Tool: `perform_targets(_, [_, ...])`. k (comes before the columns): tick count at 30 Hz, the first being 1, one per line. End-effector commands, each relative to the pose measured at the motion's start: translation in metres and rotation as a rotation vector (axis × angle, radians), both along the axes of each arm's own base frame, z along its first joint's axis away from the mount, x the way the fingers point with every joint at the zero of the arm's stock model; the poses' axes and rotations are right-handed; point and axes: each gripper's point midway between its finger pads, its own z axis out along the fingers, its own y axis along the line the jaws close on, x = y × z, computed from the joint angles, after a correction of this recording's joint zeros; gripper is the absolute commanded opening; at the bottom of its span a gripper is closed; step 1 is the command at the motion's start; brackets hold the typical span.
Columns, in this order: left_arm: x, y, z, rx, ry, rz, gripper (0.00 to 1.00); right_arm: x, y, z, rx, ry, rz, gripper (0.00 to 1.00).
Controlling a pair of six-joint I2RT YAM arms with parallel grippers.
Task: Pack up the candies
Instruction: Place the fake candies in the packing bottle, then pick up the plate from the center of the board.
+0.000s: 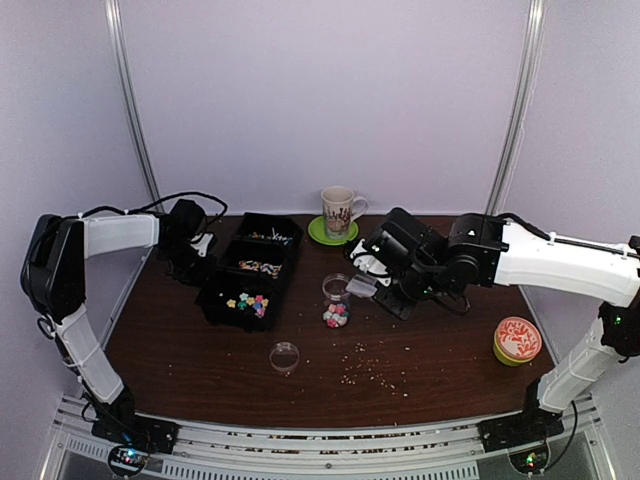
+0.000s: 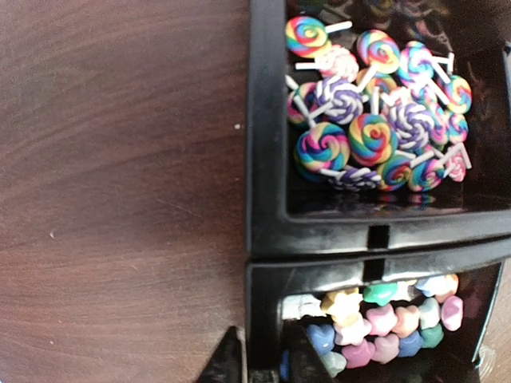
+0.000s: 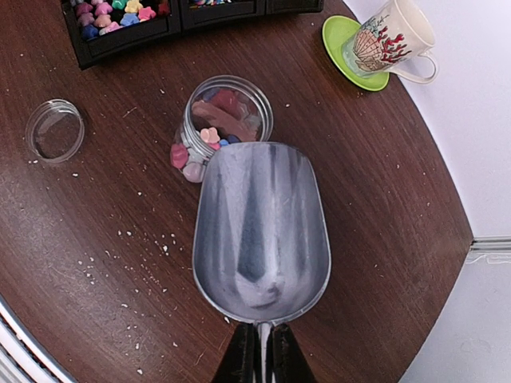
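Nearest me, in front of the jar (image 1: 336,302), a clear lid (image 1: 284,356) lies flat on the dark table (image 1: 180,350), with pale crumbs (image 1: 378,366) strewn just to the right of it. Well off to the jar's right sits an orange-patterned tin (image 1: 517,340). The jar stands upright and open, with pink and blue candies (image 3: 209,137) piled inside. The right gripper (image 3: 259,355) has its fingers pinched tight on the handle of a metal scoop (image 3: 262,227), whose lip hangs over the jar's rim. Left of the jar and a little behind it is a black tray (image 2: 263,159): star candies (image 2: 383,321) fill the compartment nearest the jar and swirl lollipops (image 2: 359,136) the next. The left gripper (image 1: 205,258) sits at the tray wall away from the jar, one fingertip outside it; I can't tell whether it grips. Behind the jar, a mug (image 3: 391,36) stands on a green saucer (image 3: 339,36).
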Motion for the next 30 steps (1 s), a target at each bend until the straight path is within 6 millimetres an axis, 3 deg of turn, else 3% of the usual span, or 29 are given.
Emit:
perform_targets(1, [0.005,0.003,0.012,-0.008,-0.041,0.018,0.30,0.006,0.001,0.020,0.050,-0.051,-0.012,0.00])
perform_targets(5, [0.003,0.004,0.017,-0.004,-0.048,0.025,0.65,0.007,0.002,0.033,0.131,-0.100,-0.013,0.00])
perform_targets(10, [0.005,0.010,0.051,-0.007,-0.123,0.058,0.97,0.007,-0.004,0.043,0.159,-0.128,-0.022,0.00])
perform_targets(15, [0.013,0.003,0.100,-0.070,-0.196,0.085,0.98,0.004,-0.007,0.052,0.213,-0.151,-0.025,0.00])
perform_targets(18, [0.017,-0.003,0.118,-0.126,-0.245,0.098,0.98,0.005,-0.006,0.055,0.242,-0.167,-0.028,0.00])
perform_targets(26, [0.039,-0.016,0.139,-0.200,-0.327,0.084,0.98,0.004,-0.004,0.051,0.268,-0.155,-0.027,0.00])
perform_targets(30, [0.076,0.003,0.148,-0.151,-0.318,0.116,0.98,0.000,-0.008,0.056,0.263,-0.144,-0.025,0.00])
